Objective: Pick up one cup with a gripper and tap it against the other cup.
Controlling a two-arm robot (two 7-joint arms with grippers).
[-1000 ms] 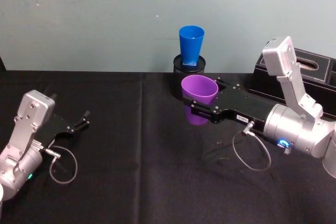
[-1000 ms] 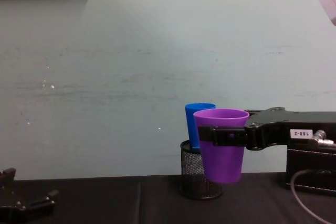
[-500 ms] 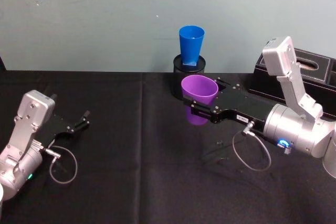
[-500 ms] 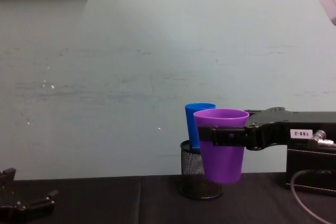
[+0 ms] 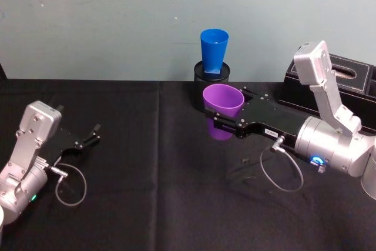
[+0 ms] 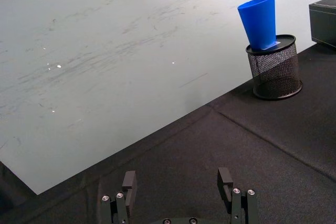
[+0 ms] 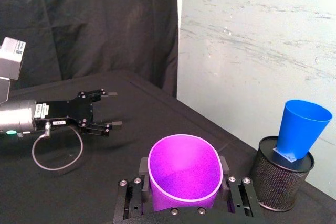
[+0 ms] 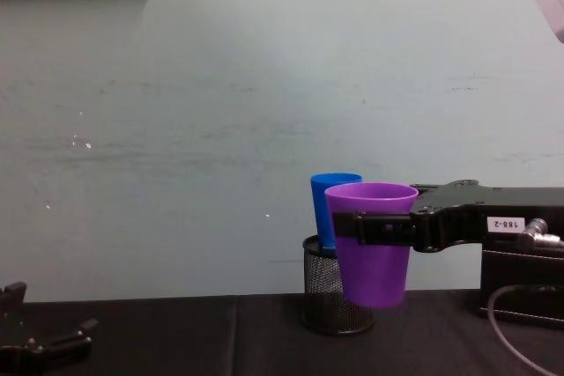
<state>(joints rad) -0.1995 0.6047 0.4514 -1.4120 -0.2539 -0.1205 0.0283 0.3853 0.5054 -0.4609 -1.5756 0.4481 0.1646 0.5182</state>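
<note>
Right gripper (image 5: 223, 120), black and flat-fingered on a silver-grey arm (image 5: 329, 142) with a glowing blue ring (image 5: 317, 161): clenched on the purple cup (image 5: 223, 104) a little below its rim. Holds it upright, mouth up, lifted clear of the bench (image 5: 147, 204), toward the far edge and right of the middle. Smooth, tapered, unmarked plastic, wider at the mouth than at the base. Hangs just in front of the blue cup (image 5: 214, 48), overlapping it in the chest view yet apart from it in the right wrist view.

Two cups counted: one purple, one blue, alike in shape and much the same size. Two grippers, one mesh holder (image 5: 201, 83), one black box (image 5: 352, 77).

Black wire-mesh holder: stands on the bench at the far edge, with the blue cup on its closed top, narrow end down, leaning slightly, all of it rising above the holder's top. Black box: sits at the bench's far right corner.

Left gripper (image 5: 91, 136): lies low near the bench's left edge, released, fingers spread, well apart from both cups.
</note>
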